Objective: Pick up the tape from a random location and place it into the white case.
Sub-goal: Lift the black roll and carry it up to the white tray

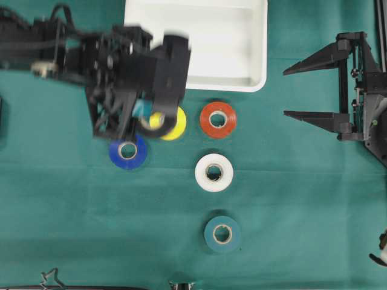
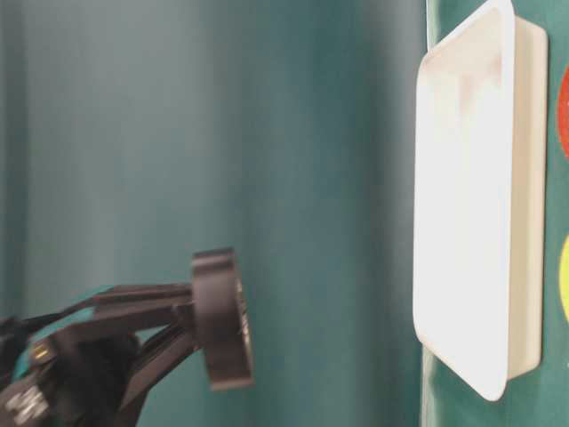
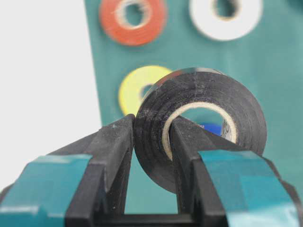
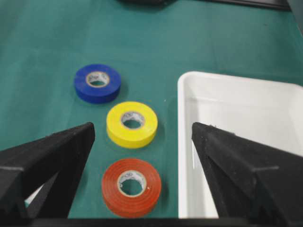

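One black tape roll [image 3: 199, 127] is clamped in the left claw [image 3: 151, 142], one finger [image 3: 111, 151] outside its wall and the other through its core hole; it is held roughly flat, lifted off the desk [image 1: 302, 229]. In the overhead view this roll [image 1: 158, 124] hangs over the yellow roll [image 1: 172, 124], just short of the near rim of the single white case [image 1: 257, 54], which lies just beyond the claw tip.

Five more rolls lie flat on the green desk: one yellow directly under the claw, one blue [image 1: 127, 151] just beside it on the arm's side, one red [image 1: 217, 119] near it towards the right arm, one white [image 1: 214, 172] and one teal [image 1: 222, 234] further out.

The right claw [image 1: 299, 89] waits well apart, its fingers spread wide and holding nothing, pointing towards the rolls.
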Robot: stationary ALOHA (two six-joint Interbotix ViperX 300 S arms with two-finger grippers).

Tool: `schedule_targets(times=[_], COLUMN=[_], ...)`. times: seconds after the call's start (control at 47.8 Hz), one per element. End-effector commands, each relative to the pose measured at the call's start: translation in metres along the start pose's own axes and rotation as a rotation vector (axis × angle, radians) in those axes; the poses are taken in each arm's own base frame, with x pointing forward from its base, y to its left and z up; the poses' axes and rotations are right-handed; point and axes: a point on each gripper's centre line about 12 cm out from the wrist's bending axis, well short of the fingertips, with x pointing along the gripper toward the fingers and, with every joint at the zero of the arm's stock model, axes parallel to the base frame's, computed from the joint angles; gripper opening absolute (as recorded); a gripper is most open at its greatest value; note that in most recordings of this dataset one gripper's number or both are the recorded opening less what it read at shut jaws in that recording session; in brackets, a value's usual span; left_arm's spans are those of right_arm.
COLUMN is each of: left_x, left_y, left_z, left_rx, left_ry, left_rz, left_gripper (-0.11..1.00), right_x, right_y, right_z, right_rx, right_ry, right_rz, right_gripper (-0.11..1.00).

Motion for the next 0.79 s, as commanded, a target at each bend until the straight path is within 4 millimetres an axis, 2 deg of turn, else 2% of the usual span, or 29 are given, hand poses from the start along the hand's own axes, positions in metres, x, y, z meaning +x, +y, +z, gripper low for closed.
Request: schedule_targets(times=[0.0, 0.209, 0.481, 0.774], left_x=[-0.015, -0.017, -0.022, -0.026], left_y=[0.02, 0.07, 0.118, 0.141], left_z=[0.001, -0.013, -0.032, -0.043], left_rx=[-0.041, -0.152, -0.268, -0.326], left_ry=[-0.04, -0.025, -0.025, -0.026], left_rz=[0.034, 0.108, 0.183, 0.224], left_gripper=[0.19, 0.19, 0.19, 0.19], right_x=[0.001, 0.001, 0.001, 0.001], right_y=[0.0, 0.0, 0.0, 0.0], right_z=[0.01, 0.01, 0.01, 0.01], right_rx=[-0.003, -0.008, -0.009, -0.011], right_ry=[-0.023, -0.021, -0.018, -0.018], right_rz=[0.001, 0.001, 0.001, 0.001], right_gripper=[0.93, 0.93, 0.93, 0.93])
